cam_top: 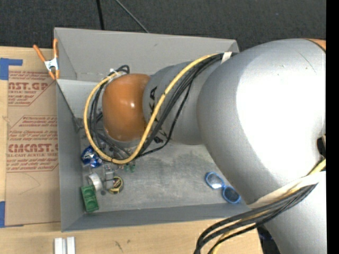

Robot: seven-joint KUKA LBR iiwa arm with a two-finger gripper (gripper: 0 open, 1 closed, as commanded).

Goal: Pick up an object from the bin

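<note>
We are looking down into one grey metal bin (148,49), where the arm (265,120) is hanging its orange cover (124,107) over the left end. We cannot tell whether the gripper (114,148) is clenched or released. Near it are lying one green block (89,199), one blue-and-white crumpled piece (88,157), one silver cylinder (95,181) and one gold ring (115,184). One pair of blue goggles (222,188) is lying well apart, at the lower right.

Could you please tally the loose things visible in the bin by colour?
Blue: 2, looped piece and blue-and-white scrap
Green: 1, block
Silver: 1, small piece
Gold-and-dark: 1, ringed piece
Total: 5 in view
</note>
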